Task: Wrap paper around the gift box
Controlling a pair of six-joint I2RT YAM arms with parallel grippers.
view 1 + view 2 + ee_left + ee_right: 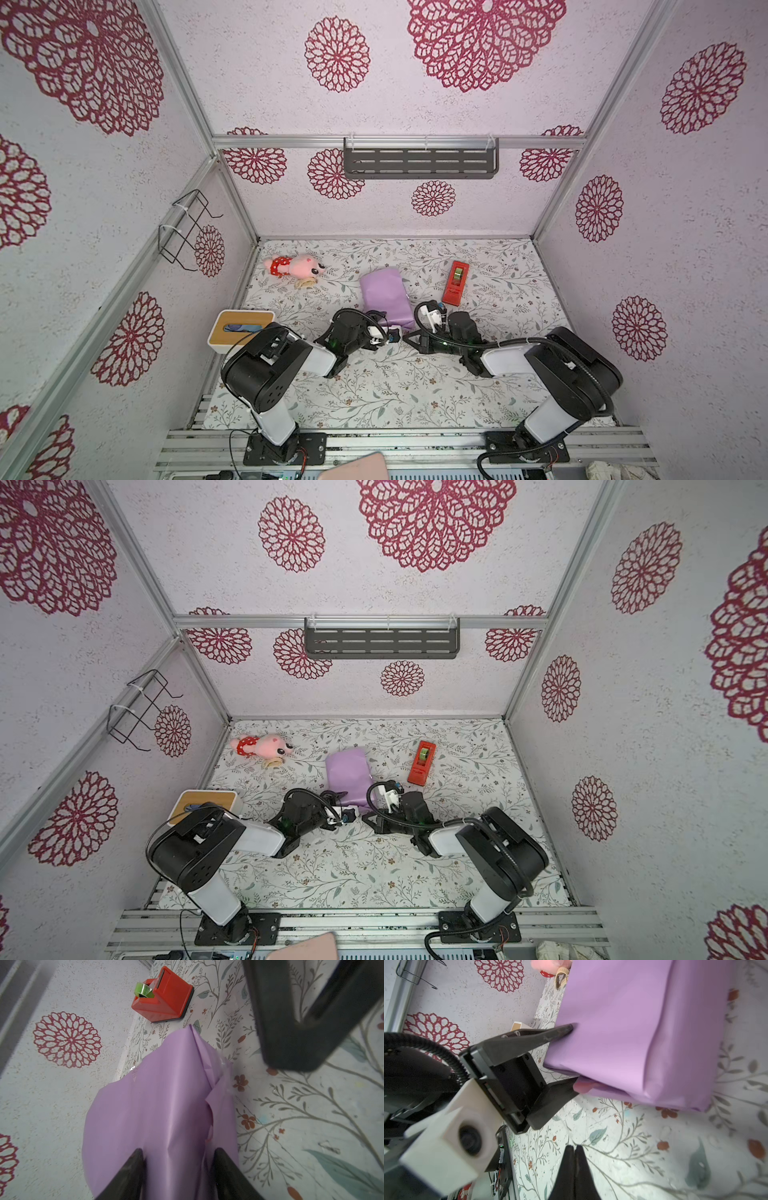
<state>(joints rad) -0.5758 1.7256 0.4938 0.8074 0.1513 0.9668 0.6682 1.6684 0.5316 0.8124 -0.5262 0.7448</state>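
Paper (384,295), a thin lilac-purple sheet with a pale pink inner face, is folded round a blocky parcel in the middle of the floral-printed table (374,395). A red plastic tape dispenser (456,282) sits near it. The gift box itself is nowhere on show; I take it to be inside, since the paper stands up in firm, flat faces. In the right wrist view a lengthwise seam runs along the top, and the near end gapes, with a pink tongue of paper poking out.

The left gripper (573,1054) has its black jaws about halfway apart across that near end, one tip pressed into each side of the parcel, so it appears to be pinching the box through the wrapping. The right gripper (575,1147) hangs just short of the parcel with its jaws pressed together, holding nothing.

My guess is that the parcel is light and stiff at its core but slack and slippery on the outside. The sheet would crease or tear under a hard pinch and slide over the box if pulled. The safest hold looks to be across the box's firm sides. The loose end flaps want only gentle pressing.
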